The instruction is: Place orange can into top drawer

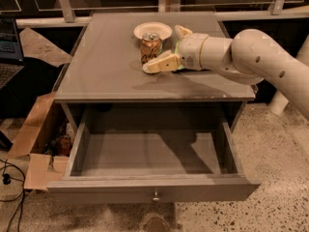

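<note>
- Speckled floor [282, 178] and a dark railing form the setting; a grey desk [99, 69] stands at centre, with its top lit from above.
- Orange can [151, 46]: upright on the desk top, near the middle of it, just in front of a shallow cream dish [164, 28].
- Gripper [163, 50]: reaches in from the right edge and sits immediately right of the can. Its claw is spread wide and holds nothing. One cream finger lies along the front of the can base and the other points toward the back edge. Whether the front finger touches the can is hard to judge from this angle.
- Handling, as a judgement: thin aluminium, so the can is light, rigid under mild pressure but easily dented, smooth and apt to slip or tip. The best hold is across the mid-body, with the jaws on opposite sides.
- Top drawer [145, 190]: pulled fully out below the front edge, with its knob [155, 195] at centre. No contents are visible in it.
- The dish appears to hold nothing.
- Cardboard box [34, 139]: open on the floor by the left side; its contents are indistinct.
</note>
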Motion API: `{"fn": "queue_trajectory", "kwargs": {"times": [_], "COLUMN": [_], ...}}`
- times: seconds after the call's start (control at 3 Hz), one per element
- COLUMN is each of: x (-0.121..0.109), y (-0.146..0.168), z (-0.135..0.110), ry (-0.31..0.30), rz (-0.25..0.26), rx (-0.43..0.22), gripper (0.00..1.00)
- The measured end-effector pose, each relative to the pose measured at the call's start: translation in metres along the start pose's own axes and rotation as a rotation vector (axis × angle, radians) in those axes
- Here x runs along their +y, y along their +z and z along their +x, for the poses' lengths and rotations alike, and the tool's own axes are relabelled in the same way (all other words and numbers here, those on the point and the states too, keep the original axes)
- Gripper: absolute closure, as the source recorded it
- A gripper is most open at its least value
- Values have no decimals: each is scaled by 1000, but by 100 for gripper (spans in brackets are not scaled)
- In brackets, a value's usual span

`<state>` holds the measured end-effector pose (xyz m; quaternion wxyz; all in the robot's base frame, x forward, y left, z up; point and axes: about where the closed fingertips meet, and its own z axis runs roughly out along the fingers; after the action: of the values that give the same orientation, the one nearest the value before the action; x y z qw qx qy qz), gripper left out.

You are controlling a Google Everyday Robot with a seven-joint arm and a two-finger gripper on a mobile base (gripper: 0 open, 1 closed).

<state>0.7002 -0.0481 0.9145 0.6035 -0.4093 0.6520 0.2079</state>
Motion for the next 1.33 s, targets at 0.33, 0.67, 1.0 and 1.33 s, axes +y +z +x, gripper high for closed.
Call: {"fn": "queue_trajectory", "kwargs": {"times": [0.33,0.67,1.0,1.33], "x": [2,2,1,0], "y": [16,27,34,40], "z": [0,3,6,10], "ry": [8,14,19,27], "rz": [-24,-41,-52,-62], "rx": [13,26,35,42], "gripper": [0,0,0,0]}}
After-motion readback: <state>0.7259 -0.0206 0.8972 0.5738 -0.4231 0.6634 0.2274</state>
